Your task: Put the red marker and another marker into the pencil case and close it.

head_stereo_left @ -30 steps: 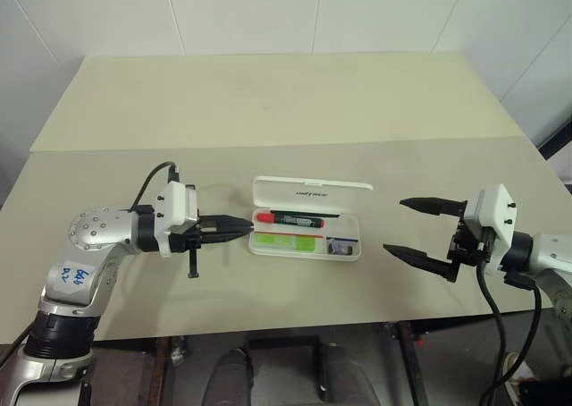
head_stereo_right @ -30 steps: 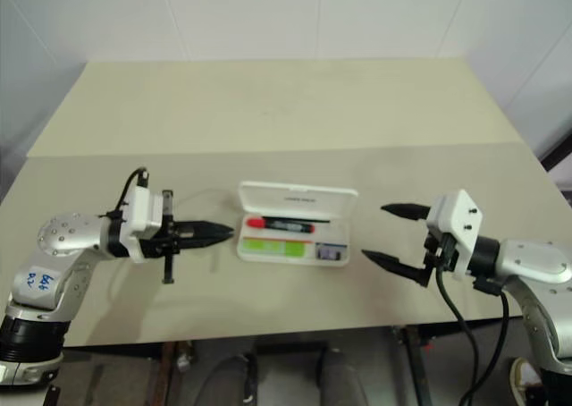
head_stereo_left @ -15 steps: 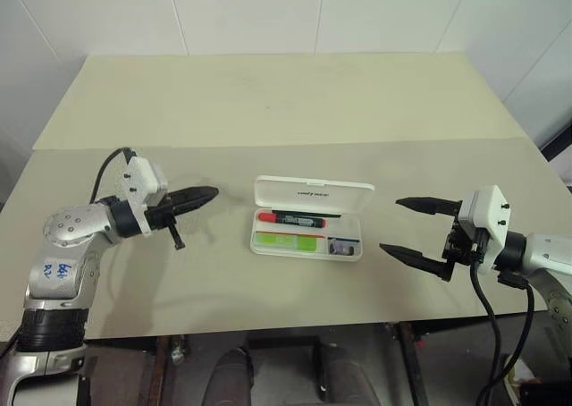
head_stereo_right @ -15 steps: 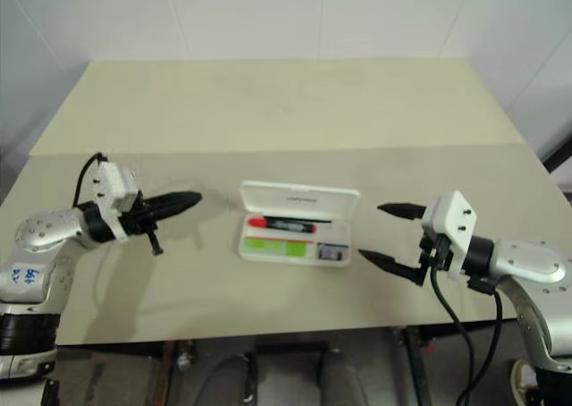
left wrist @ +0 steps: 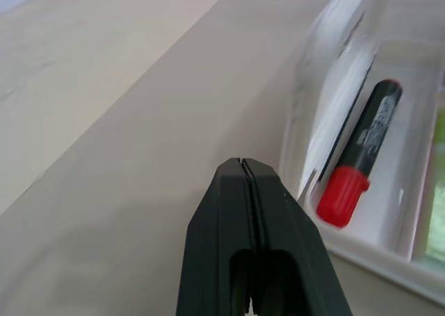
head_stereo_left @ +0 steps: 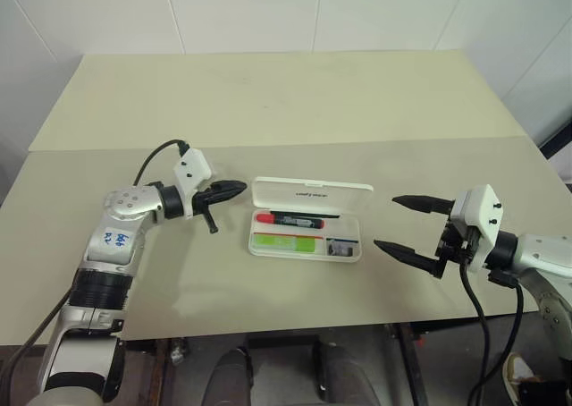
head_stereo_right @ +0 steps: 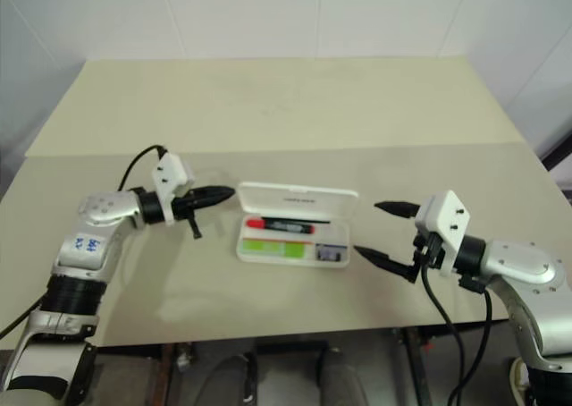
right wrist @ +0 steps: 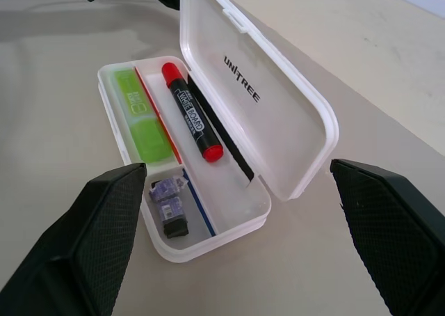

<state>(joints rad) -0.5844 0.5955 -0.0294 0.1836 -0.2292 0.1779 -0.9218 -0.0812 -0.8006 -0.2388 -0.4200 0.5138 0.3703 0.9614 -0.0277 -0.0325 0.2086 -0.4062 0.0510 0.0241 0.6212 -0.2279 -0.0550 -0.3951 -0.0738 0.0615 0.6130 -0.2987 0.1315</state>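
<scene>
two markers in one open case, two grippers flanking it

one white pencil case (head_stereo_left: 307,220) lies open near the middle of the beige table (head_stereo_left: 268,111), its lid (right wrist: 257,93) standing up along the far edge with dark print on it. inside are two markers. the one red marker (right wrist: 191,114), black-barrelled with red ends, lies in the compartment next to the lid. the one lime-green highlighter (right wrist: 142,117) lies in the compartment on the near side, parallel to the red marker, with a thin red line between them. at the case's right end, beyond a thin blue line, sit two small dark purple-grey blocks (right wrist: 170,201), one beside the other.

there are two grippers, one at each end of the case, neither holding anything. the left gripper (head_stereo_left: 234,190) has its two black fingers pressed flat together, and its tip sits just beside the lid's left end, at the far left corner of the case; whether it touches the lid cannot be told. the right gripper (head_stereo_left: 409,224) hangs a little apart from the case's right end, its two fingers spread wide and pointing toward the case.
</scene>
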